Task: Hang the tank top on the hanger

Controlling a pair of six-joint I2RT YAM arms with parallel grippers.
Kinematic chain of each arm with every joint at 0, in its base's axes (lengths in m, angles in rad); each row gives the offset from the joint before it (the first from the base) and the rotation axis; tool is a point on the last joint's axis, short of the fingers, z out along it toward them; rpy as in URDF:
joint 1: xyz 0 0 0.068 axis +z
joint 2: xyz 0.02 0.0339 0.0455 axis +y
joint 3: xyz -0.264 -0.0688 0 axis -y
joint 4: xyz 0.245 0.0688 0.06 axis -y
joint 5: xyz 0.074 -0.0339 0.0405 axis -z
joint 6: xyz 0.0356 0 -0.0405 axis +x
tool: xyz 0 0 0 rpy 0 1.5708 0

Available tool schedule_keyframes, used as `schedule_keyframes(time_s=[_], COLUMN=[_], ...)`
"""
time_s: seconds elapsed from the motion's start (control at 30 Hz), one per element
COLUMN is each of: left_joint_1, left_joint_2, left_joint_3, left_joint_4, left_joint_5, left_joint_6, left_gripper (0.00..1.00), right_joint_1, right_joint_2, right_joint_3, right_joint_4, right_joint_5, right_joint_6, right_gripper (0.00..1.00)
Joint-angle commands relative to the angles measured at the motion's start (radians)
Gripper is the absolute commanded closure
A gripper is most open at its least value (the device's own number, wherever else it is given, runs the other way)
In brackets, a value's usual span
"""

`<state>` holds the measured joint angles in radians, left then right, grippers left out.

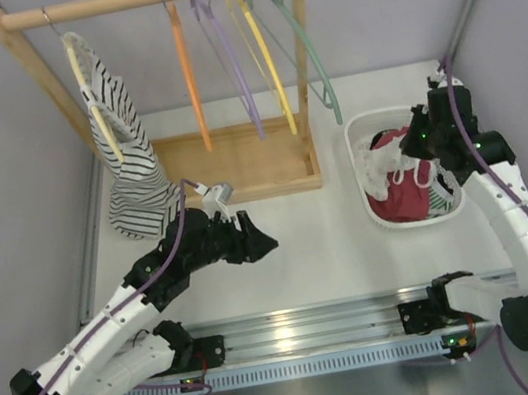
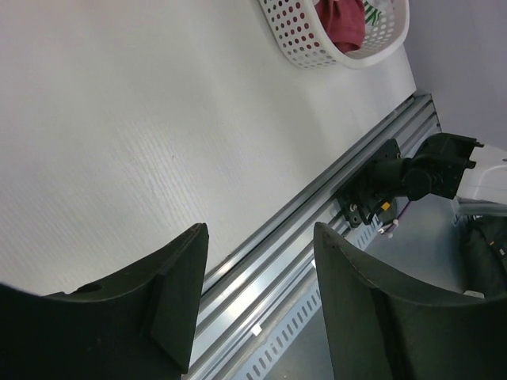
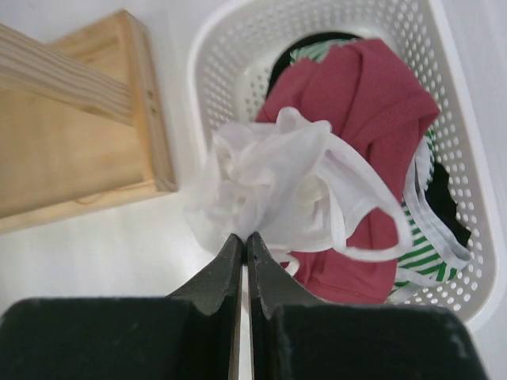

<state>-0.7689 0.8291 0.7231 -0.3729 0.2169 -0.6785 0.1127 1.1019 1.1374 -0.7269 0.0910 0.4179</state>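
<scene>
The white tank top [image 3: 269,182] hangs bunched from my right gripper [image 3: 244,236], which is shut on its fabric above the white basket [image 3: 467,198]. In the top view the tank top [image 1: 383,165] dangles over the basket's left half, under my right gripper [image 1: 415,144]. The orange hanger [image 1: 189,78] hangs on the wooden rail, second from the left. My left gripper [image 1: 270,244] is open and empty, raised over the table's middle; in its wrist view the gripper [image 2: 257,261] points at the near rail.
The basket [image 1: 379,217] holds a dark red garment [image 1: 411,195] and a green-striped one [image 3: 424,253]. The wooden rack [image 1: 238,161] carries a black-and-white striped top [image 1: 124,150] on a yellow hanger, plus purple [image 1: 231,61], yellow [image 1: 263,56] and green [image 1: 305,49] hangers.
</scene>
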Motion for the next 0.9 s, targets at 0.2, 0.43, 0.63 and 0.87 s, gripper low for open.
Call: schedule_keyframes(time_s=[0.2,0.43,0.63,0.87], left_joint_1=[-0.006,-0.006,-0.006,-0.006], left_joint_2=[0.018,-0.011,-0.038,-0.074], left_joint_3=[-0.005,0.001,0.003,-0.001], left_joint_4=[0.172,0.218,0.227,0.227], left_joint_5=[0.087,0.110,0.118,0.119], left_joint_6=[-0.004,0.002,-0.003,-0.006], left_gripper=[0.39,0.39,0.39,0.38], right_joint_1=[-0.005,0.152,0.301,0.401], right_joint_2=[-0.062,-0.054,0.007,0.004], right_joint_3=[0.338,0.487,0.686,0.725], right_joint_4=[-0.153,-0.204,-0.270,-0.250], right_joint_5=[-0.172,-0.146,-0.062,-0.042], right_joint_6=[-0.004,0.047,0.073,0.123], right_gripper=[1.00,1.00,1.00,1.00])
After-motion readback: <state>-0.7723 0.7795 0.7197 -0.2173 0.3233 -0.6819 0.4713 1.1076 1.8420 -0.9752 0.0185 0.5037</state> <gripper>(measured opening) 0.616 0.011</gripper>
